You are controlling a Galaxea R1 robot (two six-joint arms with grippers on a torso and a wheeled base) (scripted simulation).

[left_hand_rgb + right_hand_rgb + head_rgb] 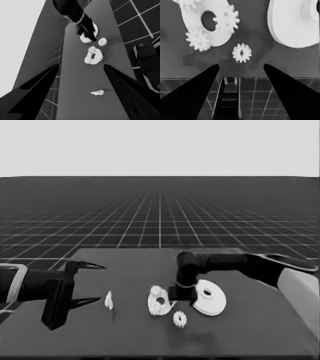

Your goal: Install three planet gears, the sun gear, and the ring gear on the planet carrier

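The smaller round part (152, 307) lies mid-table with three small gears on it, one of them (226, 18) beside its centre hole. A fourth gear (179, 319) (241, 52) lies loose on the table in front of it, toward the front edge. The larger round part (212, 305) (290, 25) rests just to the right. My right gripper (181, 294) (241, 65) hovers low between the two round parts, open and holding nothing, with the loose gear just beyond its fingertips. My left gripper (97, 282) (81, 65) waits open over the table's left end.
A thin white piece (108, 300) (97, 93) lies on the table near the left gripper, not held. The table's front edge (240, 78) runs close beneath the right fingers. Dark machinery with blue lights (147, 60) stands past the table's edge.
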